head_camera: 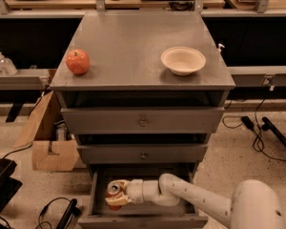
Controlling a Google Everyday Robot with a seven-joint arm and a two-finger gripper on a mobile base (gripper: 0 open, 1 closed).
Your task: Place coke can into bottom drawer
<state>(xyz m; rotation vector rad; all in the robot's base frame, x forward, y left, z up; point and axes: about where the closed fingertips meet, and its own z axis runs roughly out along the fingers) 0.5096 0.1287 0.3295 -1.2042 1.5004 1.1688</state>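
Observation:
The bottom drawer (pixel 98 194) of the grey cabinet is pulled open at the lower middle of the camera view. My white arm reaches in from the lower right. My gripper (pixel 116 195) is inside the drawer at its left side, shut on the coke can (pixel 113 190), a red can with its silver top facing up. The can's lower part is hidden by the fingers, so I cannot tell whether it touches the drawer floor.
A red apple (pixel 77 61) and a cream bowl (pixel 183 59) sit on the cabinet top. The two upper drawers (pixel 143 122) are closed. A cardboard box (pixel 47 142) stands to the left of the cabinet, and cables (pixel 257 132) lie on the floor to the right.

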